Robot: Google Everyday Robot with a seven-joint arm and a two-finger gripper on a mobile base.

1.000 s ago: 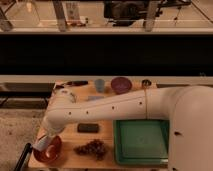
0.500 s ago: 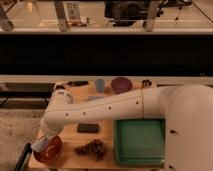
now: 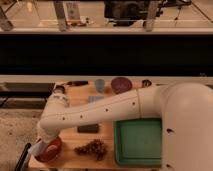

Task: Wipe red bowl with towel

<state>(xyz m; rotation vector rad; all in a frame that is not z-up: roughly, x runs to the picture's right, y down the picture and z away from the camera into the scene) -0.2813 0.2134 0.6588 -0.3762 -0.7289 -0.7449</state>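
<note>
Red bowl [image 3: 52, 151]: 1 item, at the front-left corner of the wooden table [image 3: 75, 92], just left of the grape bunch [image 3: 92, 147]. Gripper [image 3: 44, 144]: 1, well above the bowl's left rim, closed on the towel [image 3: 36, 148], which overhangs that rim. I judge the bowl's hollow lies right of and beneath my gripper, so the wiping stroke should run rightward, towards the grapes.

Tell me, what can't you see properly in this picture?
Camera view:
- Red bowl: the gripper, at its left side with the towel, hides part of the inside.
- Blue block: partly behind the arm.
- Green tray: right edge behind the robot's body.
- Dark thing right of the purple bowl: too small to name.
</note>
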